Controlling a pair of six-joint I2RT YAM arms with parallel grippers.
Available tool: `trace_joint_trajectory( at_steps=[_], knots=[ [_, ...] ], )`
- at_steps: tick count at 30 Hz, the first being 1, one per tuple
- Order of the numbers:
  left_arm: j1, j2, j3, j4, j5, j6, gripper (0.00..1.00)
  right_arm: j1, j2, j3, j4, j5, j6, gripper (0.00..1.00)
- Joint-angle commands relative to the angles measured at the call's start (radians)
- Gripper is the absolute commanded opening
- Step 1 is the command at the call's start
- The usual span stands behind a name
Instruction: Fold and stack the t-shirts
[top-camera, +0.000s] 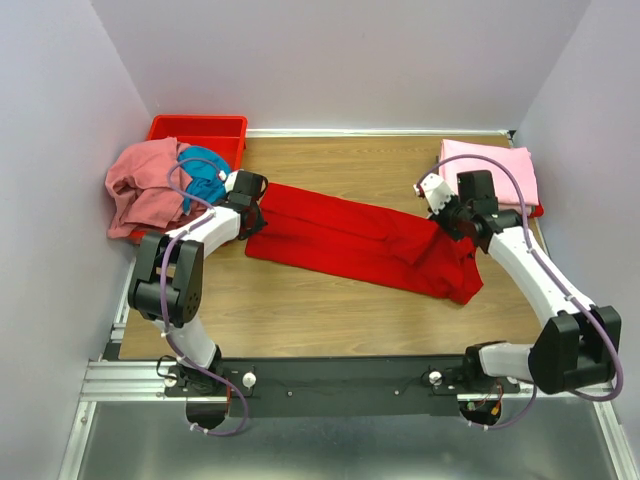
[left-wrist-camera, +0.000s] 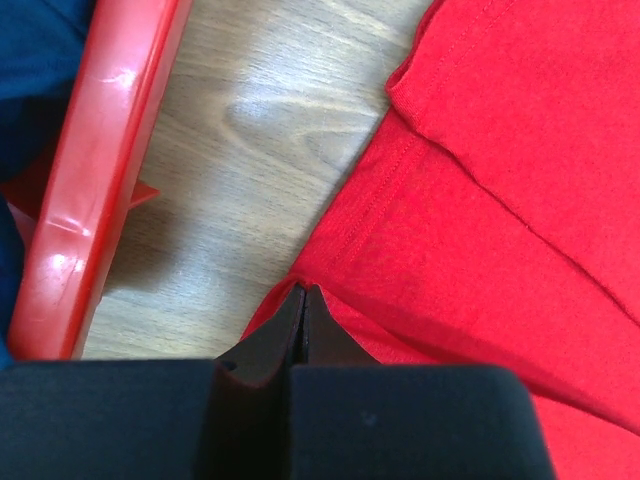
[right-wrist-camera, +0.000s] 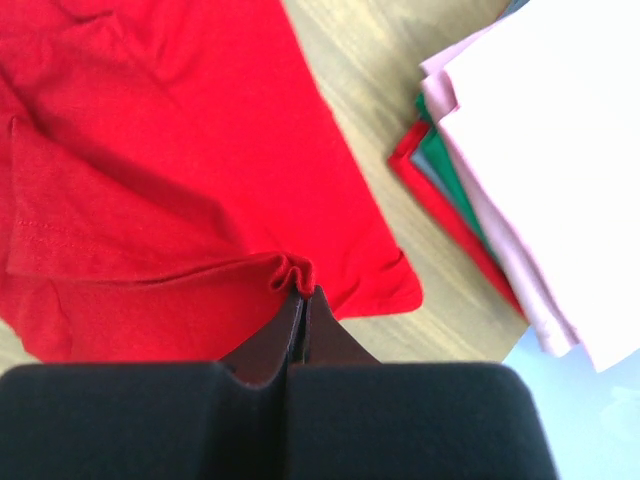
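Observation:
A bright red t-shirt (top-camera: 360, 245) lies folded into a long band slanting across the wooden table. My left gripper (top-camera: 254, 214) is at its left end. In the left wrist view that gripper (left-wrist-camera: 303, 291) is shut, with the shirt's hem (left-wrist-camera: 420, 250) pinched at the tips. My right gripper (top-camera: 445, 226) is at the shirt's right part. In the right wrist view it (right-wrist-camera: 303, 290) is shut on a bunched fold of the red cloth (right-wrist-camera: 180, 170). A folded stack with a light pink t-shirt (top-camera: 492, 172) on top sits at the back right.
A red plastic bin (top-camera: 200, 130) stands at the back left, with a salmon pink shirt (top-camera: 145, 185) and a teal one (top-camera: 206, 175) heaped over it. Its rim (left-wrist-camera: 90, 190) is close to the left gripper. Green (right-wrist-camera: 445, 165) and red layers show under the pink stack (right-wrist-camera: 560, 150).

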Motion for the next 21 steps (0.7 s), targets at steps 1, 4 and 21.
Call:
trace_joint_trajectory(
  at_steps=[1, 4, 21],
  knots=[
    [0.004, 0.014, 0.031, 0.022, 0.004, 0.014, 0.00, -0.005, 0.043, 0.051, 0.029, 0.021, 0.006, 0.01],
    [0.004, 0.019, 0.033, 0.021, 0.004, 0.014, 0.00, -0.005, 0.075, 0.059, 0.039, 0.029, 0.006, 0.00],
    [0.004, 0.022, 0.036, 0.019, 0.002, 0.017, 0.00, -0.005, 0.238, 0.125, 0.080, 0.061, 0.007, 0.01]
  ],
)
